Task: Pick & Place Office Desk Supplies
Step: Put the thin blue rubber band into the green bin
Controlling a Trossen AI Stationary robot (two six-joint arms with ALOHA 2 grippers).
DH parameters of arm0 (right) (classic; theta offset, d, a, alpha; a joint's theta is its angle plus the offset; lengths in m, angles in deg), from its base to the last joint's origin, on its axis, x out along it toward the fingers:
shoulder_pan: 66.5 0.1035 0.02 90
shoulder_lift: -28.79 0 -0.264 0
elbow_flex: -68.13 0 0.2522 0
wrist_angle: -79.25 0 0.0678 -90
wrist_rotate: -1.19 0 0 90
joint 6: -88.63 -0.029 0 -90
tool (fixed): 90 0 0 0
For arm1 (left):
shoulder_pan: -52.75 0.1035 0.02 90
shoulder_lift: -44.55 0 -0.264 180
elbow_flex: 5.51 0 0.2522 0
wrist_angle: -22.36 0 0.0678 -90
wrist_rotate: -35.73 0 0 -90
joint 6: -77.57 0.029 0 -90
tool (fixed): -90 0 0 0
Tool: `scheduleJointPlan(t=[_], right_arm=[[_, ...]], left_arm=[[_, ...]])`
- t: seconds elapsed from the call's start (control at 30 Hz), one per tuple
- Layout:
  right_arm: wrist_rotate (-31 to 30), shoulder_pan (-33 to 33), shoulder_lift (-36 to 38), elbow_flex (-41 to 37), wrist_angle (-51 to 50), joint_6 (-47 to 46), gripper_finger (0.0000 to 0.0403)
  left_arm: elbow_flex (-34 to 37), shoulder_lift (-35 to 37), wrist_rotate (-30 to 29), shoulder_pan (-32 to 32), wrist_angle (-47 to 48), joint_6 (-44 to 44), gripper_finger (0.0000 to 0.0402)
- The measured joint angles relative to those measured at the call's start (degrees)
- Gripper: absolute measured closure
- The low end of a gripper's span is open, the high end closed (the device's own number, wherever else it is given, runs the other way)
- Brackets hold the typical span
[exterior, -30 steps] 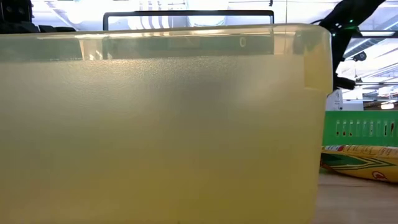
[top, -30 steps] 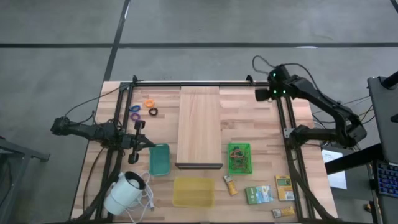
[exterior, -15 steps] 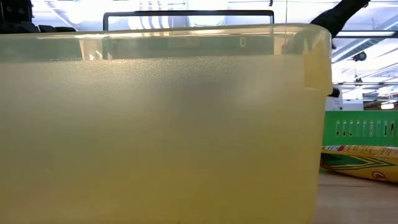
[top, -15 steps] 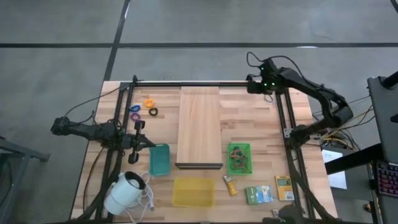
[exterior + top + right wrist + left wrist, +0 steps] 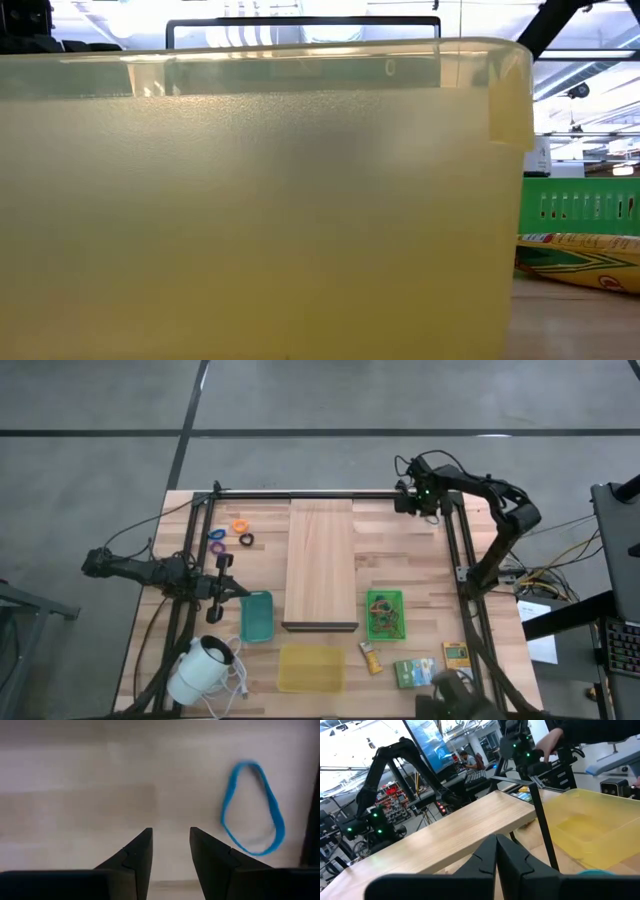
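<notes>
My right gripper (image 5: 405, 498) hovers open over the table's far right corner, fingers pointing down. A blue rubber-band loop (image 5: 252, 807) lies flat on the wood beside its fingers (image 5: 170, 832), untouched. More bands lie in the green basket (image 5: 385, 613). Orange (image 5: 240, 525), purple (image 5: 217, 535) and black (image 5: 246, 540) rings lie far left. Yellow-green packets (image 5: 415, 672) lie near right. My left gripper (image 5: 235, 588) waits shut at the left, next to the teal tray (image 5: 256, 615); its shut fingers (image 5: 496, 842) point across the long board.
The long pale board (image 5: 321, 565) lies down the table's middle. A yellow tray (image 5: 311, 667) sits at the near edge and fills the low view (image 5: 260, 200). A white corded device (image 5: 205, 668) lies near left. A dark shape (image 5: 455, 695) shows at the near right edge.
My right arm has folded in and swung its gripper a little toward the table's left and far edge, staying over the far right corner. A dark shape has come in over the table's near right edge and covers the packet that lay there.
</notes>
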Motion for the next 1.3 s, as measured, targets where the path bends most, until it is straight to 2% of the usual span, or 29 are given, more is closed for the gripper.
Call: scheduleJointPlan(t=[0.1, 0.33, 0.5, 1.3], right_arm=[[-0.01, -0.15, 0.0, 1.52, -0.61, 1.08, 0.028], [-4.14, -0.35, 0.82, 5.97, -8.95, -5.29, 0.0284], [-4.17, -1.37, 0.35, 7.58, -12.0, -6.49, 0.0284], [-3.27, -2.9, -8.44, 8.56, -11.81, -8.12, 0.0284]], left_arm=[[0.0, 0.0, 0.0, -0.01, 0.0, 0.0, 0.039], [0.0, 0.0, 0.0, -0.02, 0.0, 0.0, 0.039], [0.01, 0.0, 0.0, -0.02, 0.0, 0.0, 0.039], [0.01, 0.0, 0.0, -0.07, 0.0, 0.0, 0.039]])
